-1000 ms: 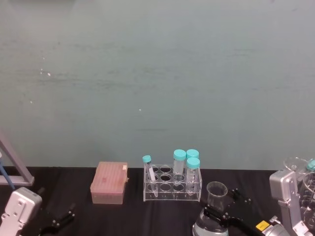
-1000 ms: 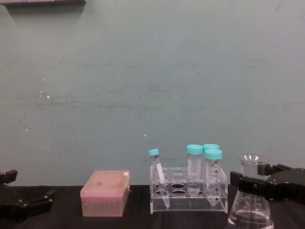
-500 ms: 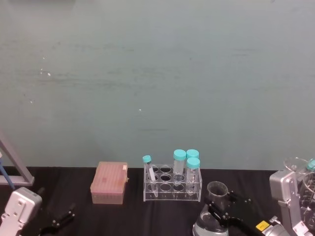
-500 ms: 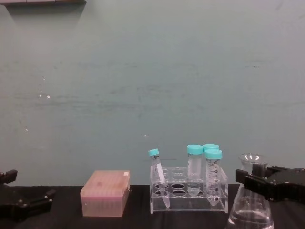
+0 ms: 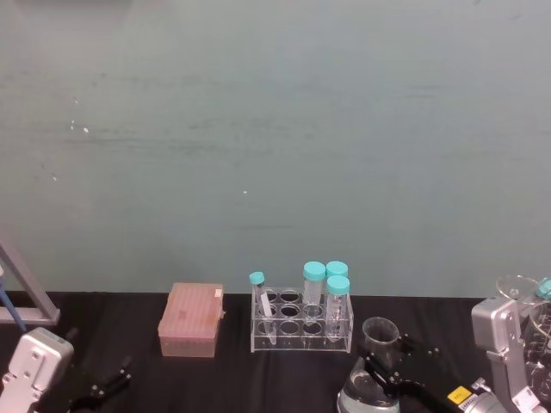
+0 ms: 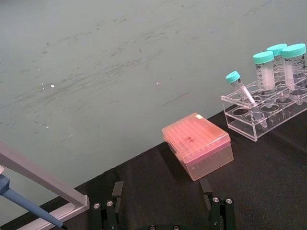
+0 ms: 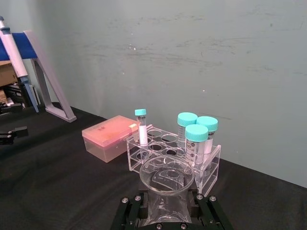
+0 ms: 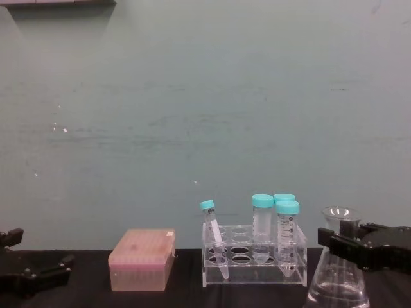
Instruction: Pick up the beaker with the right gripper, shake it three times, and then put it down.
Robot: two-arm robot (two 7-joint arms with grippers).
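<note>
Beaker (image 8: 337, 283) neck clamped in right pincer (image 7: 168, 213) — beside tube rack (image 8: 253, 264), left pincer (image 6: 163, 213) idle, spread wide

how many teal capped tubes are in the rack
4. A thin tube leans at the rack's left end; three wider tubes stand grouped toward its right end. None seems hidden.

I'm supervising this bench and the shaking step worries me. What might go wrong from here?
The beaker has an open rim and appears to hold clear liquid, so vigorous shaking might slosh some out. The right gripper clamps only the smooth glass neck, so the beaker might slip. The tube rack stands close on its left; a sideways swing might knock the capped tubes. The left gripper sits idle at far left.
</note>
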